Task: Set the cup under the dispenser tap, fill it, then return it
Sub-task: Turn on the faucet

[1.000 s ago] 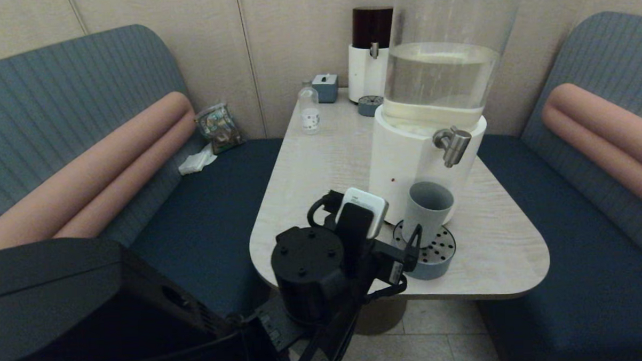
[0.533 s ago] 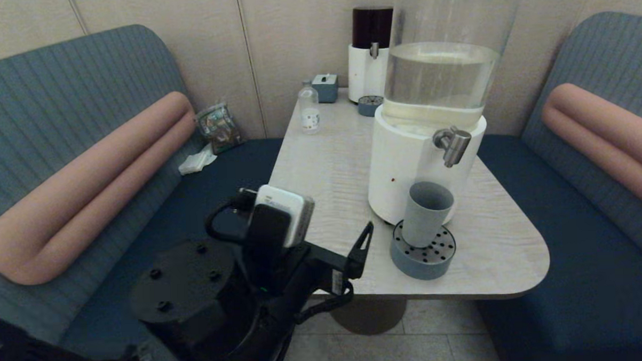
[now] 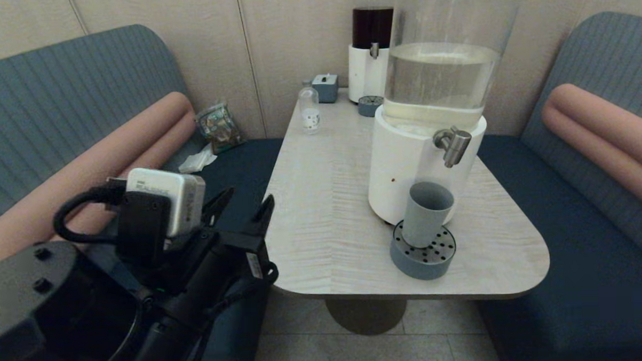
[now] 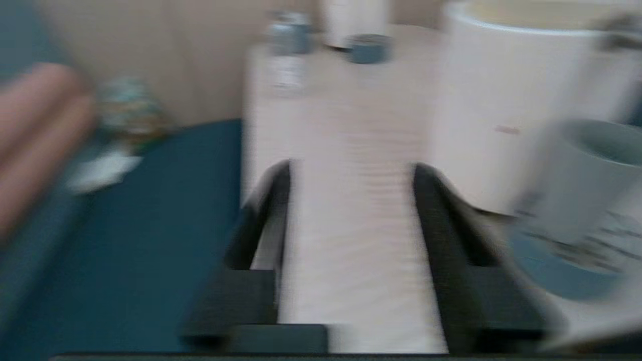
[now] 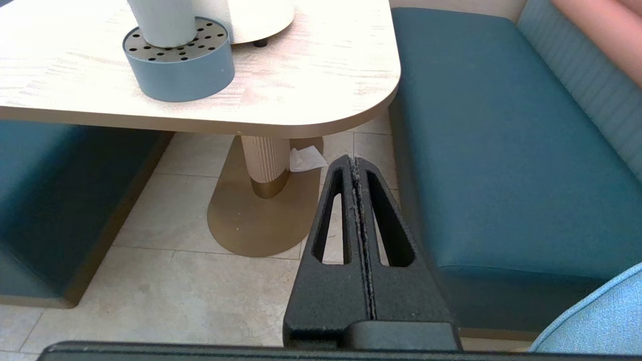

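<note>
The grey-blue cup (image 3: 426,211) stands upright on the round perforated drip tray (image 3: 422,260), right below the steel dispenser tap (image 3: 450,144) of the white-based dispenser (image 3: 406,167) with the clear tank. Nothing touches the cup. My left gripper (image 3: 247,199) hovers at the table's left edge, well to the left of the cup, open with only the tabletop showing between its fingers. In the left wrist view the left gripper (image 4: 352,170) points along the table and the cup (image 4: 577,185) lies off to one side. My right gripper (image 5: 353,161) is shut and parked low beside the table; the cup (image 5: 160,22) and tray (image 5: 178,70) sit above it.
At the table's far end stand a small clear bottle (image 3: 309,109), a grey box (image 3: 326,87), a dark-liquid dispenser (image 3: 372,45) and its small tray (image 3: 370,105). Blue benches flank the table (image 3: 327,201). A snack bag (image 3: 220,128) and a tissue (image 3: 196,162) lie on the left bench.
My left gripper has drawn back from beside the cup, leftward to the table's left edge, and its jaws have narrowed. The cup stays on the tray.
</note>
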{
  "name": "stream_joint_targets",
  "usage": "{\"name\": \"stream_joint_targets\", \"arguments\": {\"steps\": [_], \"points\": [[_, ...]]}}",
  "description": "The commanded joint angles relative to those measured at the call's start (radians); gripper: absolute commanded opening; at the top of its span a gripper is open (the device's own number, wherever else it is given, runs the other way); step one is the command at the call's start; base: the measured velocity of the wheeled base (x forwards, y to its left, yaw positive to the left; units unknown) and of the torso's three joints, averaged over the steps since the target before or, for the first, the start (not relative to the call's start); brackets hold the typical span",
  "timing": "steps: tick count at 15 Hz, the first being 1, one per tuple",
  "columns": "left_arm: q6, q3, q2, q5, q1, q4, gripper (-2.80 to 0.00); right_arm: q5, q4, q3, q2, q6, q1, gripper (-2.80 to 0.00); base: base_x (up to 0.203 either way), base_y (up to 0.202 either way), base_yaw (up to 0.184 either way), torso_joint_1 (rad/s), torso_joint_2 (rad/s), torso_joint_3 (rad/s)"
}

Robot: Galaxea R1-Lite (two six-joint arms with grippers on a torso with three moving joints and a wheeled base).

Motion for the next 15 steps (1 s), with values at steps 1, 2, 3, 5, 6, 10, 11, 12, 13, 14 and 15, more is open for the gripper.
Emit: {"name": "stream_joint_targets", "arguments": {"steps": [1, 2, 3, 5, 6, 10, 11, 12, 13, 14, 15], "points": [[0.009, 0.006, -0.029, 0.019, 0.055, -0.009, -2.80, 0.000, 0.000, 0.000, 0.000, 0.000, 0.000, -2.80, 0.000, 0.000, 0.000, 0.000, 0.00, 0.000], [0.020, 0.018, -0.035, 0.044, 0.091, -0.012, -2.80, 0.000, 0.000, 0.000, 0.000, 0.000, 0.000, -2.80, 0.000, 0.000, 0.000, 0.000, 0.00, 0.000], [0.027, 0.040, -0.057, 0.066, 0.107, -0.012, -2.80, 0.000, 0.000, 0.000, 0.000, 0.000, 0.000, -2.80, 0.000, 0.000, 0.000, 0.000, 0.00, 0.000], [0.034, 0.074, -0.103, 0.142, 0.146, -0.007, -2.80, 0.000, 0.000, 0.000, 0.000, 0.000, 0.000, -2.80, 0.000, 0.000, 0.000, 0.000, 0.00, 0.000], [0.040, 0.088, -0.124, 0.173, 0.171, -0.003, -2.80, 0.000, 0.000, 0.000, 0.000, 0.000, 0.000, -2.80, 0.000, 0.000, 0.000, 0.000, 0.00, 0.000], [0.052, 0.164, -0.211, 0.219, 0.321, 0.046, -2.80, 0.000, 0.000, 0.000, 0.000, 0.000, 0.000, -2.80, 0.000, 0.000, 0.000, 0.000, 0.00, 0.000], [0.054, 0.186, -0.240, 0.218, 0.364, 0.058, -2.80, 0.000, 0.000, 0.000, 0.000, 0.000, 0.000, -2.80, 0.000, 0.000, 0.000, 0.000, 0.00, 0.000], [0.055, 0.206, -0.266, 0.220, 0.404, 0.074, -2.80, 0.000, 0.000, 0.000, 0.000, 0.000, 0.001, -2.80, 0.000, 0.000, 0.000, 0.000, 0.00, 0.000], [0.055, 0.220, -0.294, 0.222, 0.441, 0.091, -2.80, 0.000, 0.000, 0.000, 0.000, 0.000, 0.002, -2.80, 0.000, 0.000, 0.000, 0.000, 0.00, 0.000], [0.054, 0.232, -0.332, 0.222, 0.490, 0.110, -2.80, 0.000, 0.000, 0.000, 0.000, 0.000, 0.000, -2.80, 0.000, 0.000, 0.000, 0.000, 0.00, 0.000], [0.052, 0.248, -0.370, 0.224, 0.550, 0.127, -2.80, 0.000, 0.000, 0.000, 0.000, 0.000, 0.000, -2.80, 0.000, 0.000, 0.000, 0.000, 0.00, 0.000]]}}
